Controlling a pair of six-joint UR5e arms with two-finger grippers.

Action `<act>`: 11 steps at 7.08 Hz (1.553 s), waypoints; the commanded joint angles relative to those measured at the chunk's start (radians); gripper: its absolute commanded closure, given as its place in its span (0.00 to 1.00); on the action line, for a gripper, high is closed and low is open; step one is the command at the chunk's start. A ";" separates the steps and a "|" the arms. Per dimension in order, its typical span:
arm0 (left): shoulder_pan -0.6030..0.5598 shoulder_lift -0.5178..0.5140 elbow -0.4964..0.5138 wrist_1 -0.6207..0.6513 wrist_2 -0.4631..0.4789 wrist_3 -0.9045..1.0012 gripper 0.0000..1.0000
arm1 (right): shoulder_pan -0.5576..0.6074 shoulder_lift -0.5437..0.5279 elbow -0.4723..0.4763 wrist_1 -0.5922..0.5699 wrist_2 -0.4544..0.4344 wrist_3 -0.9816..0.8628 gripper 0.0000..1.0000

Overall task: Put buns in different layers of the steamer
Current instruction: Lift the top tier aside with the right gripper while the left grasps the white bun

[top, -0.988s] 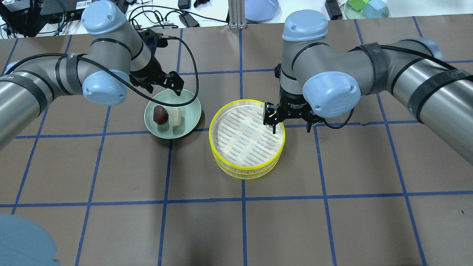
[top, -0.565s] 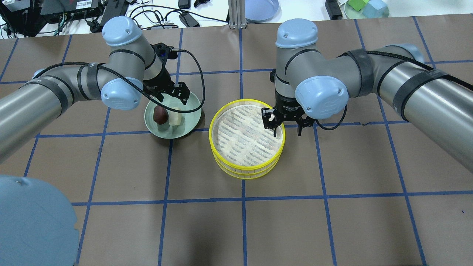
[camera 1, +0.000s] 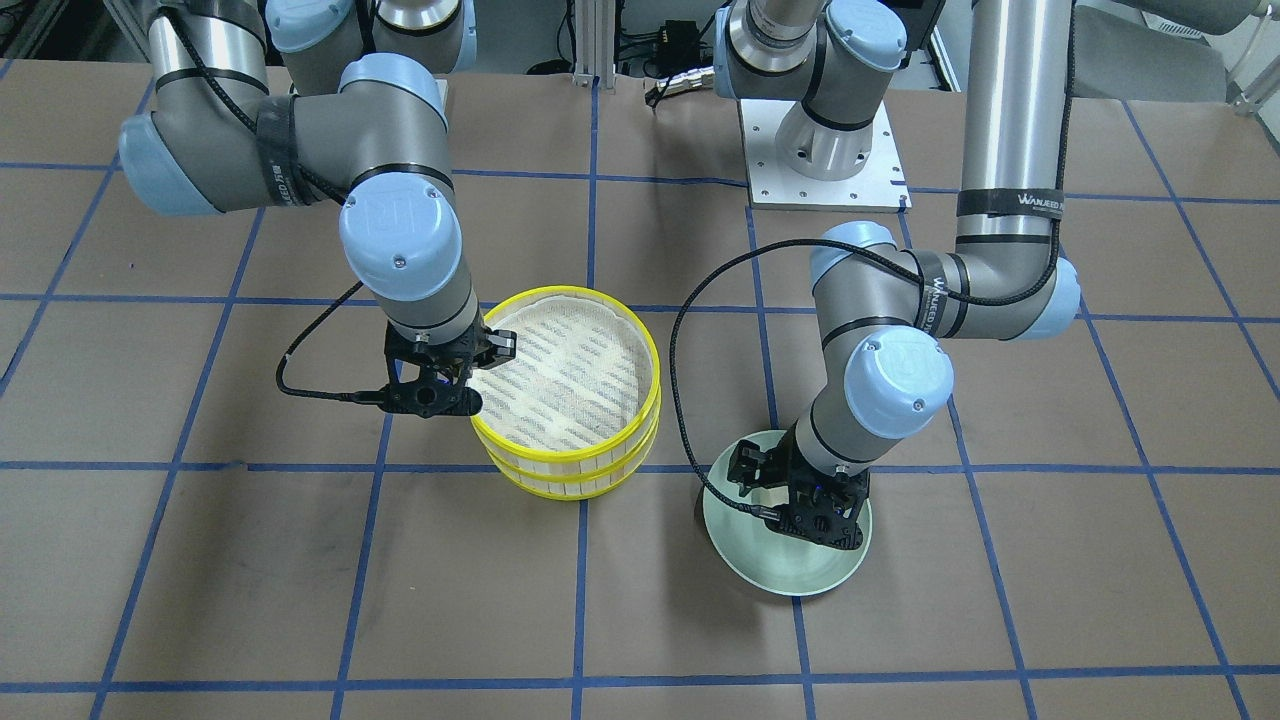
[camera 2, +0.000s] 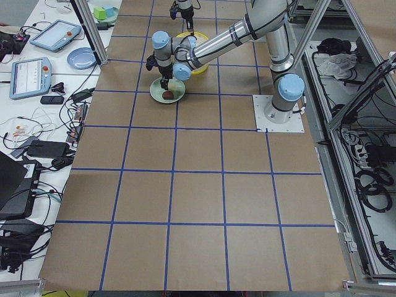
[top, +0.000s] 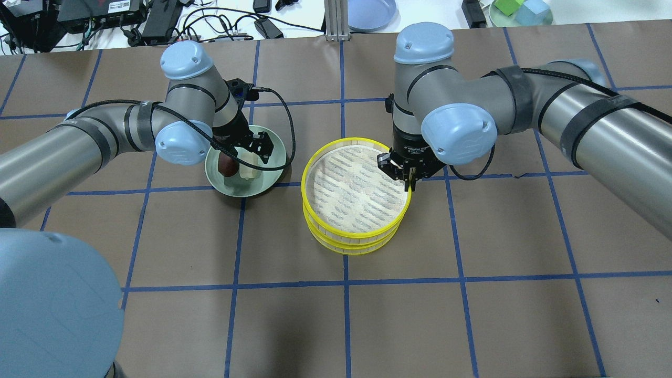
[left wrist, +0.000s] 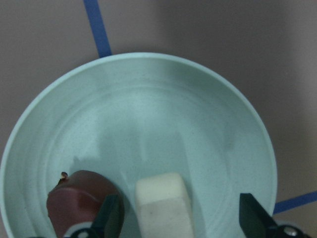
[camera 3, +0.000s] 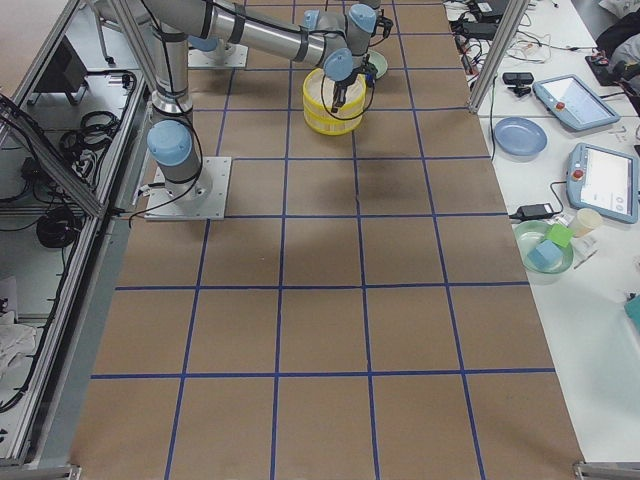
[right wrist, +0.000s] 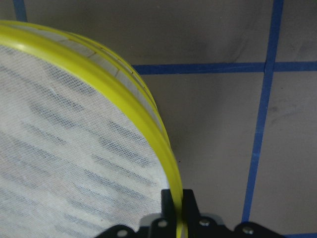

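Note:
The steamer is two stacked trays with yellow rims. My right gripper [top: 408, 177] is shut on the right rim of the top tray [top: 303, 190]; the wrist view shows its fingers [right wrist: 189, 206] pinching the yellow rim [right wrist: 148, 124]. The top tray sits offset to the right over the lower tray [top: 346, 251]. Its mesh floor [right wrist: 64, 163] is bare. The reddish-brown bun [top: 227, 167] and the cream bun [top: 248, 170] lie on the pale green plate [top: 265, 182]. My left gripper [left wrist: 181, 218] is open, low over the plate, and straddles the cream bun [left wrist: 163, 198], with the brown bun [left wrist: 79, 198] beside it.
The table is brown paper with a blue tape grid. A blue plate [top: 370, 13], a green dish of blocks [top: 520, 13] and cables lie beyond the far edge. The arms' base plate [camera 1: 825, 170] stands on the robot side. The steamer [camera 1: 565, 400] and the plate [camera 1: 780, 570] are close together.
My right gripper has shut on the top tray's rim, and that tray has shifted slightly to the right. My left gripper has come down over the plate, around the cream bun.

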 commanded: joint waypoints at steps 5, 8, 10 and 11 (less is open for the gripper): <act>-0.008 0.042 0.046 -0.004 0.014 -0.020 1.00 | -0.235 -0.033 -0.043 0.058 -0.135 -0.407 1.00; -0.137 0.126 0.093 -0.039 0.003 -0.303 1.00 | -0.247 -0.033 -0.038 0.062 -0.134 -0.411 1.00; -0.231 0.128 0.087 -0.048 -0.048 -0.479 1.00 | -0.247 -0.035 -0.038 0.062 -0.134 -0.411 1.00; -0.273 0.123 0.073 -0.053 -0.099 -0.544 1.00 | -0.245 -0.035 -0.038 0.060 -0.134 -0.411 1.00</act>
